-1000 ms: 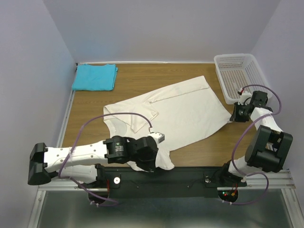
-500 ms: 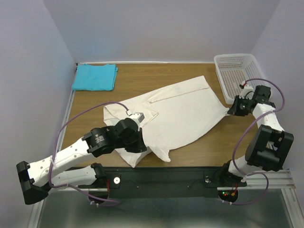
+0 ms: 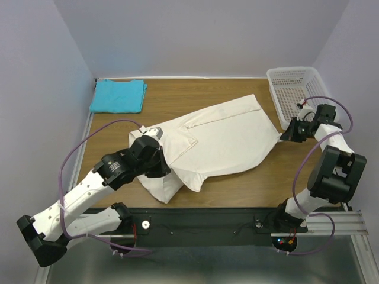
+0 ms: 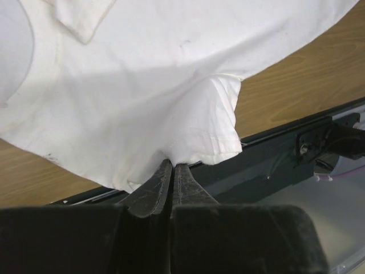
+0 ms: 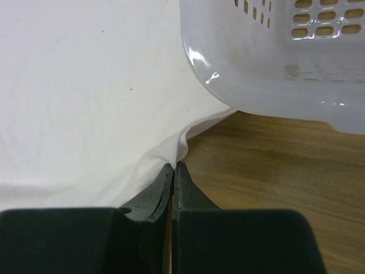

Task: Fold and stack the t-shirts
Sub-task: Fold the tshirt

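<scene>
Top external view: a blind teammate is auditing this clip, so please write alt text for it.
A cream-white cloth t-shirt lies spread on a wooden table, the left gripper pinching its near folded-over edge and the right gripper pinching its corner beside a white plastic mesh basket. A folded turquoise-blue t-shirt sits in the far left corner.
</scene>
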Robot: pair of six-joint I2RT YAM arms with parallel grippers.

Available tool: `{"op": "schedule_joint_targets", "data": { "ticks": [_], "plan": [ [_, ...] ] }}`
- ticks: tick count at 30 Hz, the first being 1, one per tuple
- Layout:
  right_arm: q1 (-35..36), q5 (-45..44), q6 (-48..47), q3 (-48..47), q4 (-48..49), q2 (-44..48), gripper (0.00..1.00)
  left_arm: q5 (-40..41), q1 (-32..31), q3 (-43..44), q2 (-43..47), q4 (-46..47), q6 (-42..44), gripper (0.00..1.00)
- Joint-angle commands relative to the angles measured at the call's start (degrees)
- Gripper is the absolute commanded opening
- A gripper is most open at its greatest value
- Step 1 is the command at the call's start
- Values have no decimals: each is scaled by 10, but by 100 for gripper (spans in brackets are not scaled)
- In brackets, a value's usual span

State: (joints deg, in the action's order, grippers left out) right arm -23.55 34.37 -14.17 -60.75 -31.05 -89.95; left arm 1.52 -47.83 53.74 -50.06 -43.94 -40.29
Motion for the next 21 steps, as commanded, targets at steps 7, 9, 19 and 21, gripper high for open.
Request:
{"op": "schedule_joint_targets", "data": {
  "ticks": [7, 9, 19, 21],
  "plan": [
    [3, 53, 23, -48, 22, -23, 1, 19, 77, 41, -5, -4, 58, 0],
    [6, 59, 26, -53, 21, -26, 0, 19, 87, 42, -6, -5, 65, 0],
    [45, 55, 47, -82, 33, -48, 1, 13, 137, 30, 0, -6, 84, 0],
    [55, 49, 49, -86, 38, -54, 1, 15, 149, 26, 1, -8, 87, 0]
  ]
}}
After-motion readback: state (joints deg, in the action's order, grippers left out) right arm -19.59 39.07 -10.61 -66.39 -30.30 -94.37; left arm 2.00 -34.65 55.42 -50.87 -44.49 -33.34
